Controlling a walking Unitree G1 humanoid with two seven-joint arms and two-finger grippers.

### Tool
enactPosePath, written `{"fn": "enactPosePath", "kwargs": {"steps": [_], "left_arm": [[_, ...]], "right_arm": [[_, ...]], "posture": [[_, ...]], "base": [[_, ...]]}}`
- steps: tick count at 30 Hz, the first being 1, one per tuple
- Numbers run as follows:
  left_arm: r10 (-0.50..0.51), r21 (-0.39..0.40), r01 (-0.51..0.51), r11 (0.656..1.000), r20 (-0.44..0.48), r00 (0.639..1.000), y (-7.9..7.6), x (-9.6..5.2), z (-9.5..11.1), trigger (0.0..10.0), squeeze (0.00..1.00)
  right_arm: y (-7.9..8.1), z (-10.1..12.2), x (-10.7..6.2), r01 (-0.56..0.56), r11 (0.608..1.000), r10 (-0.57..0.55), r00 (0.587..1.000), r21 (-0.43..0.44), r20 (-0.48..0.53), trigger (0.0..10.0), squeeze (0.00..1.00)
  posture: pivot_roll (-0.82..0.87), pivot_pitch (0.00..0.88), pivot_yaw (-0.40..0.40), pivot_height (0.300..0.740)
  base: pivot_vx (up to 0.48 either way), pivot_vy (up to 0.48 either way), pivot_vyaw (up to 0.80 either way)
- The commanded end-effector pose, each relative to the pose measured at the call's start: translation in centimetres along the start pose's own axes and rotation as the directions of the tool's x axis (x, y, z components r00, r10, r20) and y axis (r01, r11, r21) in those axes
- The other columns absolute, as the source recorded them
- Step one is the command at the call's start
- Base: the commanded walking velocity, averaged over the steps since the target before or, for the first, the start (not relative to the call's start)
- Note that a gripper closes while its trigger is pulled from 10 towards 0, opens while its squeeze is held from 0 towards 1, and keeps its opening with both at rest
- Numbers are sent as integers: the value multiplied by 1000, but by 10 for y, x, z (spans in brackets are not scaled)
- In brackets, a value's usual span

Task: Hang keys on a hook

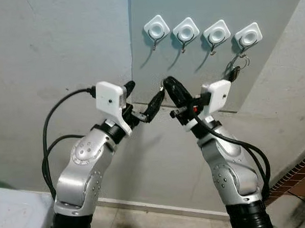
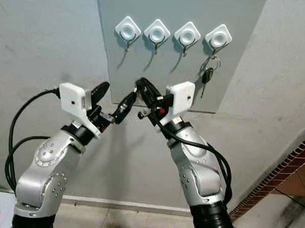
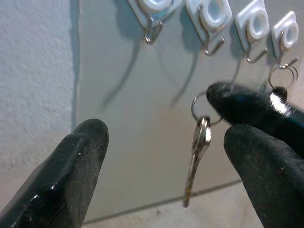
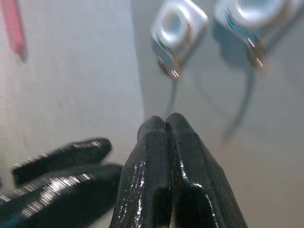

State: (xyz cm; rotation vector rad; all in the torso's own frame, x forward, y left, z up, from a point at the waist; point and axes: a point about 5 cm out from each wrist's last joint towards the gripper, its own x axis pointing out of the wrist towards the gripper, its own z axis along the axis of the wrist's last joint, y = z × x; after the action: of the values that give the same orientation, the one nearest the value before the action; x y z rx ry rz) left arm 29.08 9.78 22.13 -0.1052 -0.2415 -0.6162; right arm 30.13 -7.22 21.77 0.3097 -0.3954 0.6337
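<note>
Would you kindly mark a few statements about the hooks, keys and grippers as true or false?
1. Four white hooks sit on the grey panel. True.
2. Every hook is empty. False: a black-headed key hangs from the rightmost hook.
3. The right gripper pinches the ring of a silver key. True.
4. The left gripper is shut. False: its fingers are open, either side of the silver key.

4 hooks (image 1: 202, 32) in a row on the panel (image 1: 269, 5), above both pincers.
</note>
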Motion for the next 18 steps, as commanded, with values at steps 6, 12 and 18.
{"fn": "enactPosePath", "kwargs": {"steps": [6, 12, 18], "left_arm": [[-18, 4, 18, 1000, 23, 1000, 1, 5, 9, 10000, 0], [-27, 0, 27, 1000, 38, 999, 0, 7, 14, 10000, 0], [-60, -1, 60, 998, 53, 997, -5, 11, 19, 10000, 0]], "right_arm": [[3, 14, 10, -24, 1000, 24, 998, 1, 56, 10000, 0], [-1, 17, 9, -3, 1000, 2, 997, 10, 71, 10000, 0], [-11, 22, 6, 52, 999, -52, 994, 13, 95, 10000, 0]], "posture": [[44, 0, -51, 732], [42, 0, -48, 732], [31, 0, -37, 732]], "base": [[0, 0, 0], [0, 0, 0], [0, 0, 0]]}}
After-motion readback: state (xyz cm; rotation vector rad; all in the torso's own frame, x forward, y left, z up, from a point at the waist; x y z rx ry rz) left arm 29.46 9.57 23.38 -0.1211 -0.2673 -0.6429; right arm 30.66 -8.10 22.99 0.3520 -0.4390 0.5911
